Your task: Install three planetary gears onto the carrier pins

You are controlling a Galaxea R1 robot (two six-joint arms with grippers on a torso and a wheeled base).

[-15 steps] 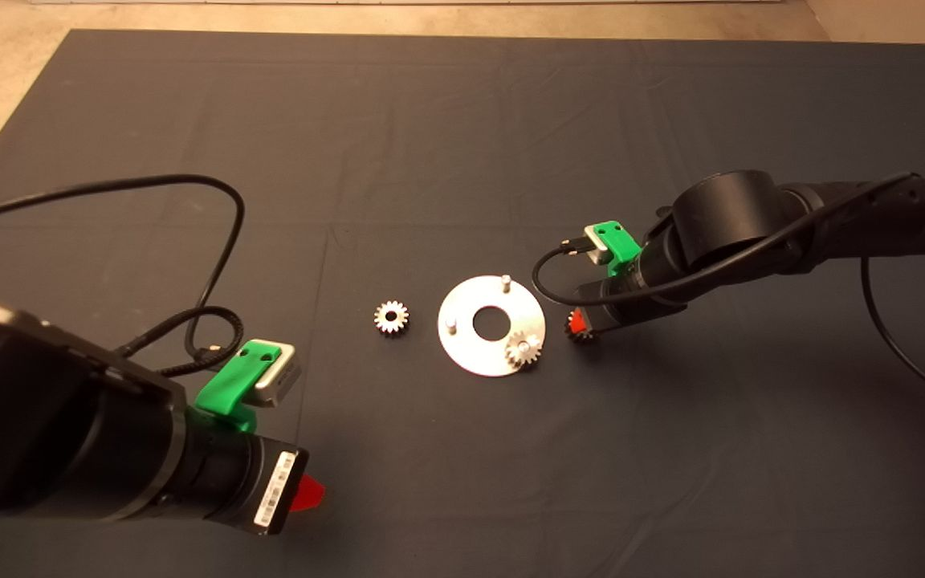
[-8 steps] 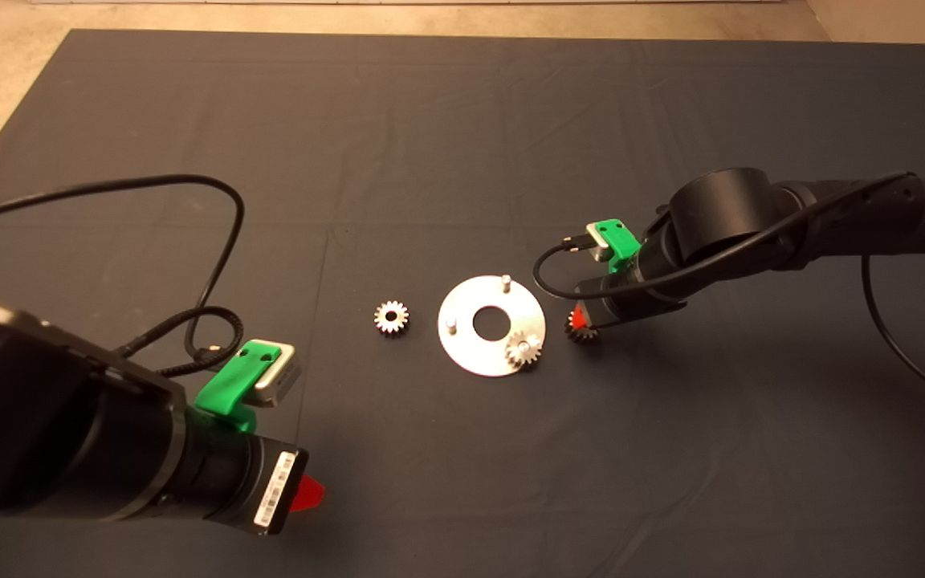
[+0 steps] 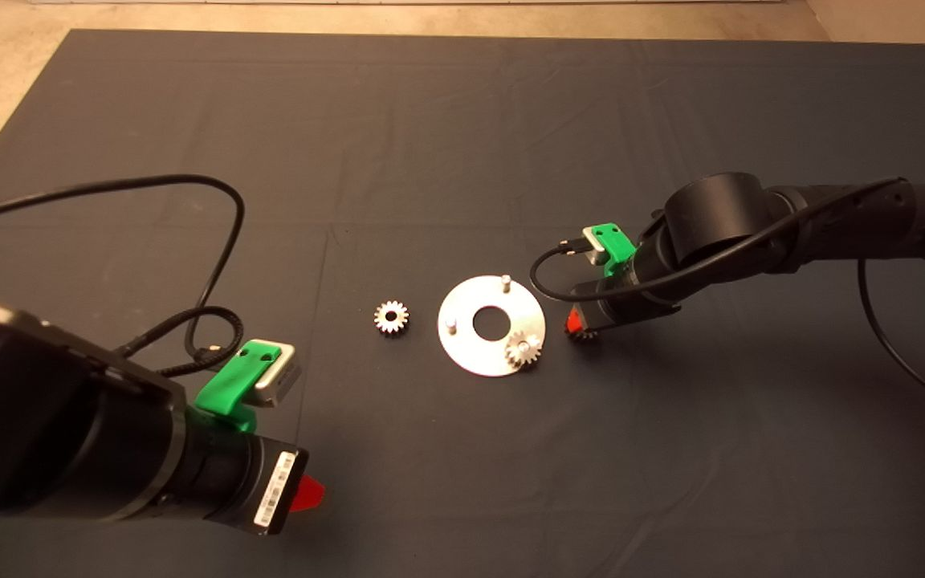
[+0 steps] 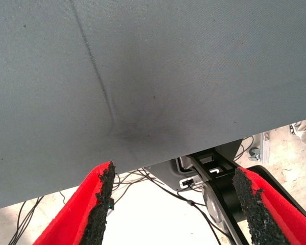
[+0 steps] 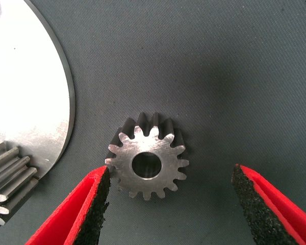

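Red right fingers [image 5: 94,204] gape astride a loose gear [image 5: 148,162] beside the disc [image 5: 25,102]; left fingers [image 4: 99,199] open, empty.

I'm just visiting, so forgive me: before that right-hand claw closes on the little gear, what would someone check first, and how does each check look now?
1. Right gripper open: ok, red fingers spread wide.
2. Small silvery toothed gear on the mat between the fingers: ok, though nearer one pad.
3. That gear clear of the flat shiny metal disc: ok, a strip of dark mat separates them.
4. Free pins on the disc: ok, two bare pegs; one gear already sits on the third.
5. Fingers low enough to grip: cannot tell.
6. Left gripper out of the way: ok, open at the mat's near edge.
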